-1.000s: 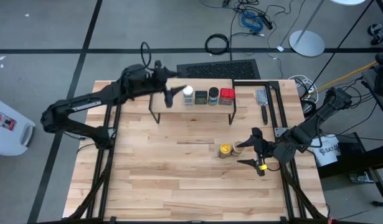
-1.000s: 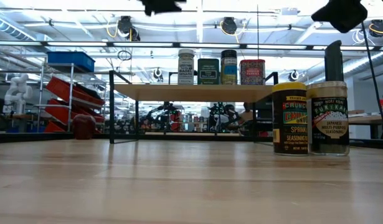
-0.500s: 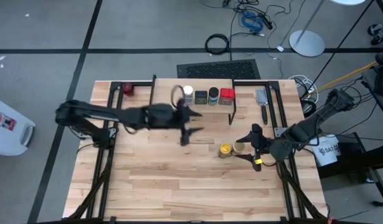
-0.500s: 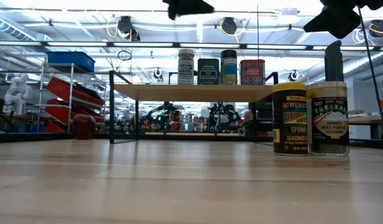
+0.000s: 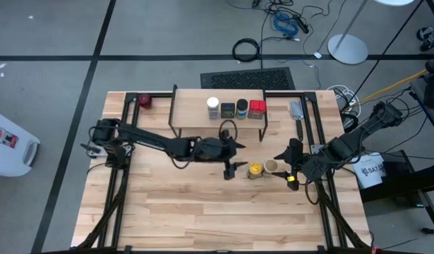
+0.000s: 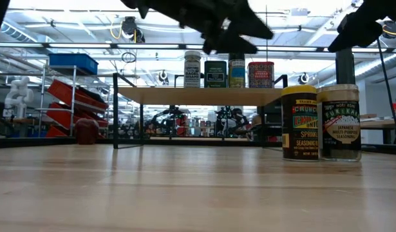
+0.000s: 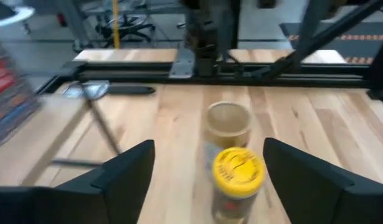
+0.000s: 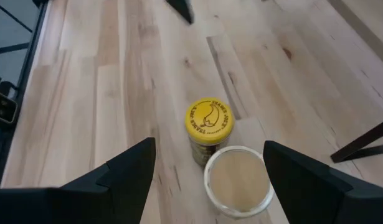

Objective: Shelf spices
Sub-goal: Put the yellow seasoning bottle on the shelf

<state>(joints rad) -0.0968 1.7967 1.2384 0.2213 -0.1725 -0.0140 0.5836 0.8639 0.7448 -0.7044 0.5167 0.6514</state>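
- Left hand [image 5: 236, 156]: fingers apart, empty, above the table's middle, just beside the yellow-topped jar [image 5: 255, 170] on the side away from the right edge.
- Right hand [image 5: 286, 164]: fingers apart, empty, near the table's right edge, just beside the tan-topped jar [image 5: 271, 167].
- Both jars: upright, long axis vertical, standing side by side on the table [image 5: 174, 204] between the two hands. Wrist views show their lids and part of their sides, at a slant; the low view alone shows their printed labels, facing the near edge.
- Shelf [image 5: 192, 113]: at the far edge, long axis along that edge.
- On the shelf, upright in a row: white-capped jar [image 5: 213, 107], two dark tins [image 5: 228, 109], red square tin [image 5: 256, 108].
- Small dark-red round object [image 5: 145, 101]: near the far left corner.
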